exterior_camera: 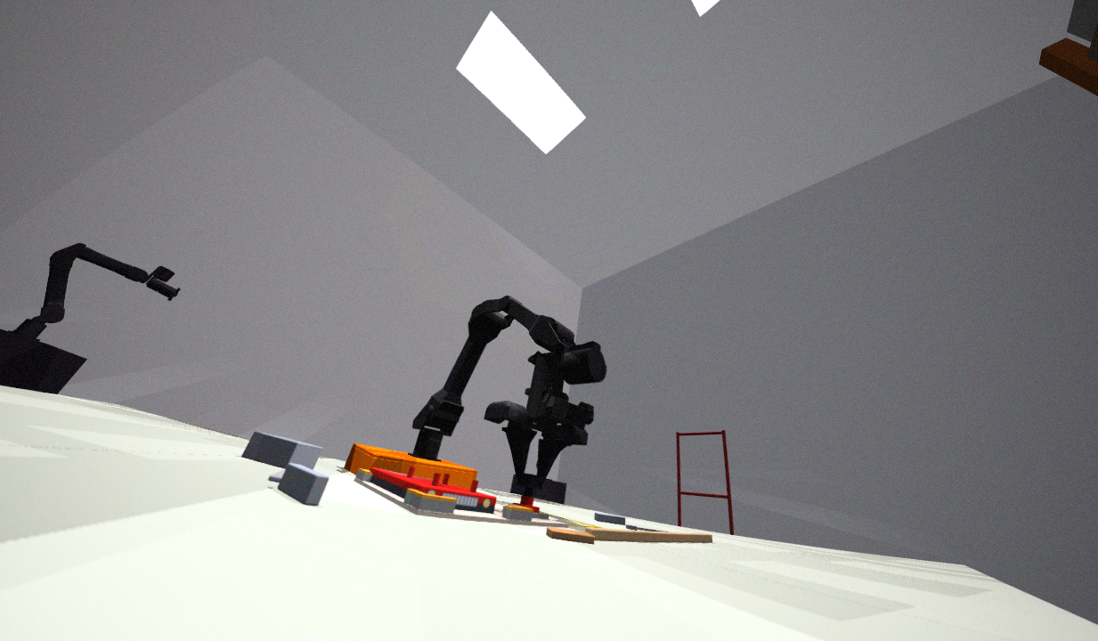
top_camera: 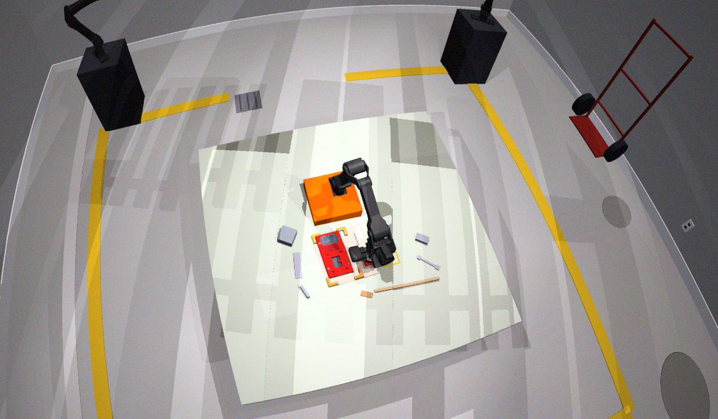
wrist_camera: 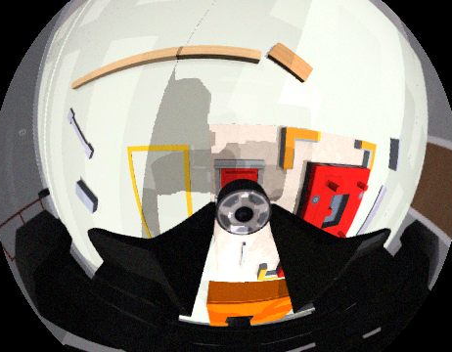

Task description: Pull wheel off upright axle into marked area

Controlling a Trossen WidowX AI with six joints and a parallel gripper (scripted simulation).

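- The gripper (wrist_camera: 244,218) is pointing straight down, its two black fingers clenching the grey wheel (wrist_camera: 244,213) from either side.
- The wheel is facing the wrist camera hub-on, dark bore in the middle, sitting between the fingertips above a red axle mount (wrist_camera: 240,174); whether it is clear of the axle cannot be told.
- In the exterior view the gripper (exterior_camera: 533,475) is hanging just above the small red mount (exterior_camera: 527,502).
- Beside the gripper on one side, the yellow-outlined marked area (wrist_camera: 158,186) is lying on the table (wrist_camera: 206,14).
- On the opposite side, a red fixture plate (wrist_camera: 334,198) is resting with orange corner brackets (wrist_camera: 298,140) around it.
- Behind the fingers, the orange base block (wrist_camera: 248,303) is showing.
- Farther ahead, a long wooden strip (wrist_camera: 163,61) and a short wooden block (wrist_camera: 291,62) are lying apart.
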